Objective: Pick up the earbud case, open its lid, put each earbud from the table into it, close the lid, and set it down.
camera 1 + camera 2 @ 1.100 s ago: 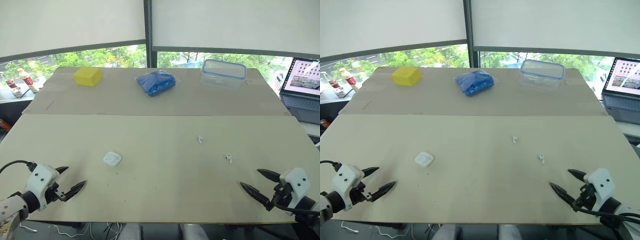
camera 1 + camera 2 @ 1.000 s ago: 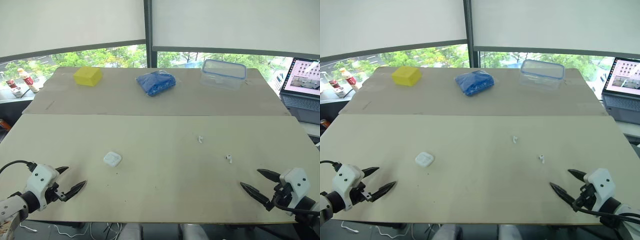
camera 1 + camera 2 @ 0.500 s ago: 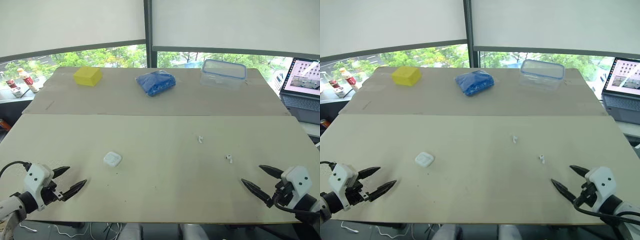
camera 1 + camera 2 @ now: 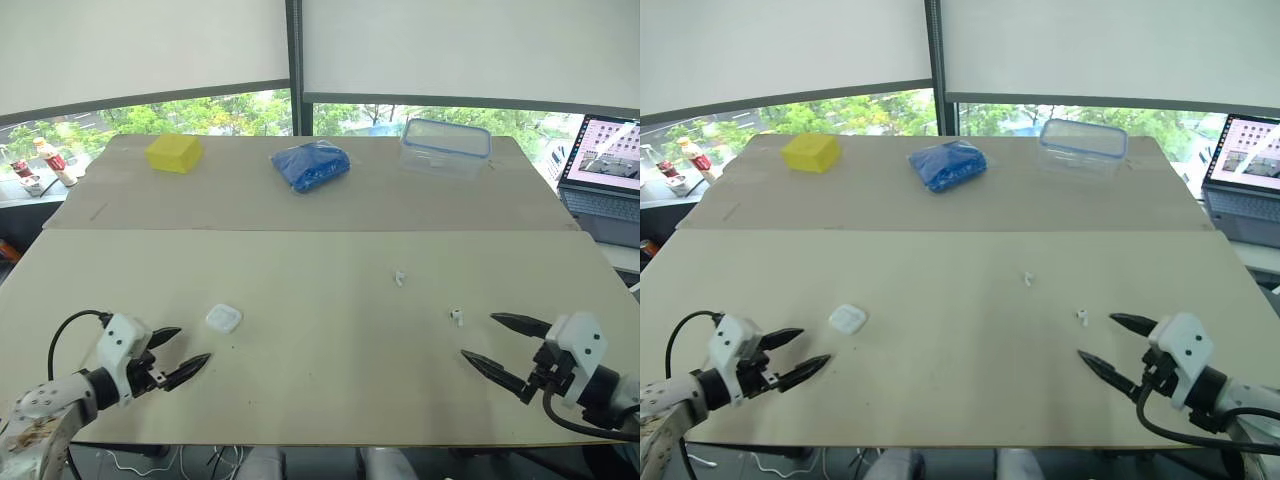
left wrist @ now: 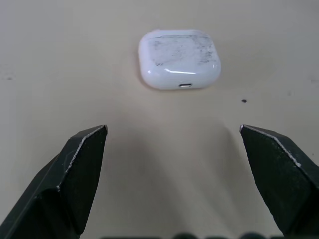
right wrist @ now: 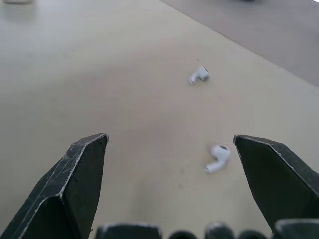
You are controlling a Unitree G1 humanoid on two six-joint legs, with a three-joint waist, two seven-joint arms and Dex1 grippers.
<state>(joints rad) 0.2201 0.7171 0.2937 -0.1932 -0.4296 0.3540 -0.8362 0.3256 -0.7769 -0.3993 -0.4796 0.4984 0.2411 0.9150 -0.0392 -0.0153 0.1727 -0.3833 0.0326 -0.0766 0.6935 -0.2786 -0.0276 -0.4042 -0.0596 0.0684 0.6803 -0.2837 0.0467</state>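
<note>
Both arms have come forward over the table (image 4: pixel 320 400); the left tool (image 4: pixel 193 343), spread wide and empty, now faces the closed earbud case (image 4: pixel 224 319) at its 2 o'clock; the right tool (image 4: pixel 478 335), equally spread, nears an earbud (image 4: pixel 457 317) at 10 o'clock; grasping the case looks next.

Soft, even daylight comes from the window strip (image 4: pixel 200 112) behind; shadows faint, far background blurred.

White earbud case (image 5: pixel 179 59) and earbuds (image 6: pixel 218 158), yellow block (image 4: pixel 174 153), blue bag (image 4: pixel 311 165)
</note>
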